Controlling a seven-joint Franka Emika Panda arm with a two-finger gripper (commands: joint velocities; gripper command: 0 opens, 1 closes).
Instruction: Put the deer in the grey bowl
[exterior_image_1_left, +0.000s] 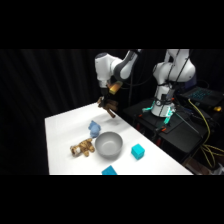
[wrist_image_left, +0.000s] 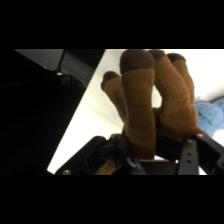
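The deer (exterior_image_1_left: 107, 106), a dark brown plush, hangs in the air over the far part of the white table (exterior_image_1_left: 62, 130), held by my gripper (exterior_image_1_left: 105, 100), which is shut on it. In the wrist view its legs (wrist_image_left: 145, 100) with darker tips dangle out from between the black fingers (wrist_image_left: 187, 150). The grey bowl (exterior_image_1_left: 109, 144) stands upright and empty nearer the table's front, below and slightly right of the held deer in the side view. The bowl does not show in the wrist view.
A lighter tan plush toy (exterior_image_1_left: 82, 148) lies against the bowl's left side. A small blue toy (exterior_image_1_left: 94, 128) sits just behind the bowl and shows at the wrist view's right edge (wrist_image_left: 211, 117). Teal cubes lie right of the bowl (exterior_image_1_left: 137, 151) and at the front edge (exterior_image_1_left: 109, 171).
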